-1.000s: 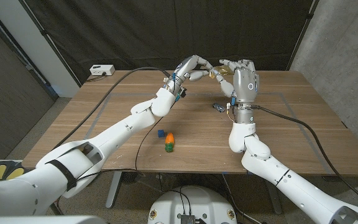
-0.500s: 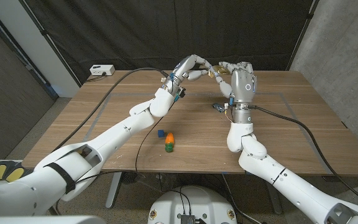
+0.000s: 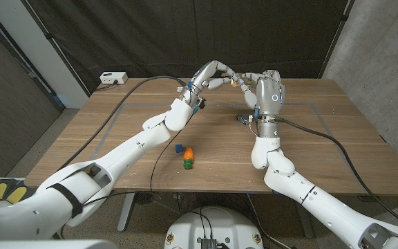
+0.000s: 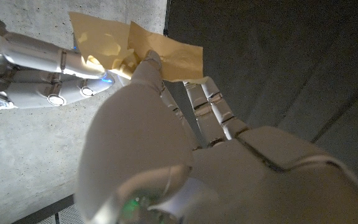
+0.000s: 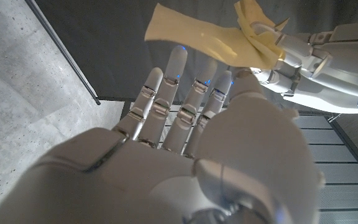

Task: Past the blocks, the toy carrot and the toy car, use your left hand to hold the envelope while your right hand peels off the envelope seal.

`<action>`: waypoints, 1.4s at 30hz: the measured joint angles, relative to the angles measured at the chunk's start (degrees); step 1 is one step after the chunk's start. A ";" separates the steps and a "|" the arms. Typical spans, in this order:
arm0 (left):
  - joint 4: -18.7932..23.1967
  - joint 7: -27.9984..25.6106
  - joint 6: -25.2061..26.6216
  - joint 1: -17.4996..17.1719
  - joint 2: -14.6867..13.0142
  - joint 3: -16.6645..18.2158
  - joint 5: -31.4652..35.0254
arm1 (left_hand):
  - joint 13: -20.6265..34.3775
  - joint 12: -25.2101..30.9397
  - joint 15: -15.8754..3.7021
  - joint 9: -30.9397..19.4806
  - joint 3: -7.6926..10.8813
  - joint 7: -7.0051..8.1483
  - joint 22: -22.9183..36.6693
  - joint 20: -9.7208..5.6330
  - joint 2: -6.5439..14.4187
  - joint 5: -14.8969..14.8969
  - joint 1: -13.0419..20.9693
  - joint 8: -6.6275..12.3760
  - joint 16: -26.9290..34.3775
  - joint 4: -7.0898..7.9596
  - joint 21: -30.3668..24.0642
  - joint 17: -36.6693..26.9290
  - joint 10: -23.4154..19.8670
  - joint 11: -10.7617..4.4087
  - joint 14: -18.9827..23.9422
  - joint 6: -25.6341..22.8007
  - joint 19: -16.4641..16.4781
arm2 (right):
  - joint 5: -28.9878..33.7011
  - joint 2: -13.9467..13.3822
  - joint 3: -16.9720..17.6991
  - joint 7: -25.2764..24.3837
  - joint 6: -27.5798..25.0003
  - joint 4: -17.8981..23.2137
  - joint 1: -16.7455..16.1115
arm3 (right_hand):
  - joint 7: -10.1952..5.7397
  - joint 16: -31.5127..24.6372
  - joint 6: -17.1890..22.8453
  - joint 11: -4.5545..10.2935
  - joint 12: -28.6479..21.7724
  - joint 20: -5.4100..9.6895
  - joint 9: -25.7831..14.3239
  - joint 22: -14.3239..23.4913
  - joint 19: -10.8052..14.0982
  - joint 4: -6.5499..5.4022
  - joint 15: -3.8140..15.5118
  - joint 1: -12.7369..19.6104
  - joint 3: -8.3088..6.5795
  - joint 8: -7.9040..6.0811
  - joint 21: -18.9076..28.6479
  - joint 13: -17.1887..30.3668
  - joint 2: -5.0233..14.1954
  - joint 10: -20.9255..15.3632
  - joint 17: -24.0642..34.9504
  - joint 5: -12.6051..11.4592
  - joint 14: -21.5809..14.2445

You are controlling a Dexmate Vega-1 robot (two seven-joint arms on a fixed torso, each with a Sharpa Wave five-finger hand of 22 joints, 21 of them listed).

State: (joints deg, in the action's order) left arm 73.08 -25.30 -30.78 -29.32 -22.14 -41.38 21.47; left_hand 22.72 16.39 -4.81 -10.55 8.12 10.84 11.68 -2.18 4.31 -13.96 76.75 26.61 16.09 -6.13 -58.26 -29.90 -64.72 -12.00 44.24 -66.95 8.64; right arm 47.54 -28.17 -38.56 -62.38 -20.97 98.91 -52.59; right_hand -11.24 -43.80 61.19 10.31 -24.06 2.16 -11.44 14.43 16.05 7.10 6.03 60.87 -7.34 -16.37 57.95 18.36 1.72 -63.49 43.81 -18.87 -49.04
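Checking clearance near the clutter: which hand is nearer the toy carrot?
Left, narrowly. The right hand is raised beyond the toy carrot, to its right; the left hand is nearer, holding the envelope.

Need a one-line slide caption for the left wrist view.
Left hand holds the tan envelope up while the right hand pinches at it.
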 measured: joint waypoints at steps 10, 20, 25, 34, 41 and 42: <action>0.74 -0.63 -0.51 -0.69 -0.08 0.64 0.30 | 0.32 -0.45 0.00 0.00 -0.48 0.00 0.00 -0.20 0.00 0.43 0.00 -0.44 -0.22 0.01 -0.08 -0.26 -0.01 -0.01 0.00 0.00 -0.20 | 1.30 0.51 1.44 -0.80 3.08 -0.76 -0.85 | 0.81 0.31 3.76 -1.61 -0.53 0.02 0.39 0.36 -0.02 -0.27 0.64 0.45 -0.27 -0.26 2.04 0.27 2.94 -3.24 0.53 0.89 -1.40; 2.67 -0.91 -1.31 -1.84 -0.57 1.25 0.92 | 0.50 -0.78 -0.11 0.00 -0.50 0.00 0.01 -0.20 0.23 0.44 0.37 -0.89 -0.64 0.00 -0.47 -0.56 -0.07 -0.06 0.32 0.01 -0.20 | 2.15 -0.30 1.56 -1.02 4.73 -0.58 -1.00 | 2.25 0.50 5.98 -1.88 -2.14 0.09 0.86 1.10 -0.98 1.51 1.31 1.51 -2.65 -0.61 5.47 1.72 4.13 -8.68 2.24 5.25 -3.97; 4.15 -0.92 -1.41 -2.83 -1.07 1.70 1.08 | 0.53 -1.01 -0.20 0.00 -0.94 0.00 0.01 0.11 0.24 0.88 0.35 -1.11 -0.70 0.02 -0.47 -0.79 -0.61 0.04 0.41 0.01 -0.52 | 4.78 1.66 4.15 -1.29 7.81 -1.72 -2.15 | 2.26 -0.60 5.98 -1.78 -2.69 0.19 0.85 1.42 -1.47 1.83 1.54 2.27 -2.96 -0.62 6.94 3.00 4.40 -10.17 3.92 6.28 -4.96; 6.40 -1.01 -1.33 -4.54 -1.80 2.65 1.55 | 0.54 -1.16 -0.20 0.00 -0.94 0.00 -0.25 0.11 0.26 0.88 0.33 -1.28 -1.08 0.02 -0.96 -1.05 -0.70 0.13 0.41 0.01 -0.51 | 12.06 7.67 10.87 -1.48 16.08 -3.88 -4.89 | 2.66 -1.64 6.38 -1.68 -4.02 0.21 0.85 1.95 -2.10 2.06 1.54 2.64 -3.20 -0.63 8.61 5.31 4.04 -11.50 6.57 6.32 -4.95; 7.45 -1.26 -1.22 -5.48 -2.00 3.32 1.87 | 0.54 -1.23 -0.20 0.00 -1.26 0.31 -0.25 0.10 0.36 0.88 0.26 -1.75 -1.08 -0.11 -0.96 -1.32 -0.70 0.13 0.41 -0.30 -0.51 | 18.23 10.81 14.25 -1.56 23.28 -4.72 -5.99 | 2.66 -2.03 6.39 -1.68 -4.56 0.20 0.85 2.22 -2.10 2.06 1.53 2.80 -3.20 -0.64 9.90 6.69 3.89 -11.50 8.19 6.11 -4.95; 7.60 -1.26 -1.22 -5.61 -2.01 3.41 1.87 | 0.54 -1.48 -0.20 0.00 -1.35 0.31 -0.25 0.10 0.50 0.88 0.40 -1.77 -1.20 -0.03 -0.96 -1.32 -0.70 0.13 0.41 -0.30 -0.51 | 19.20 10.81 14.25 -1.56 24.46 -4.72 -5.99 | 2.66 -2.23 6.39 -1.90 -4.73 0.20 0.85 2.22 -2.10 2.15 1.53 2.80 -3.30 -0.64 9.90 6.90 3.88 -11.72 8.39 6.08 -4.95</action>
State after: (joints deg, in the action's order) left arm 80.68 -26.56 -31.99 -34.93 -24.15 -37.98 23.35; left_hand 23.27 14.91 -5.01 -10.54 6.76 11.15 11.43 -2.08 4.81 -13.08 77.16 24.85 14.88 -6.16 -59.22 -31.22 -65.42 -11.87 44.65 -67.25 8.14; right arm 66.74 -17.36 -24.31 -63.94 3.48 94.19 -58.58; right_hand -8.58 -46.03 67.57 8.41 -28.79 2.36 -10.59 16.65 13.95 9.25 7.56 63.67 -10.64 -17.01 67.86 25.27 5.60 -75.21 52.21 -12.80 -53.98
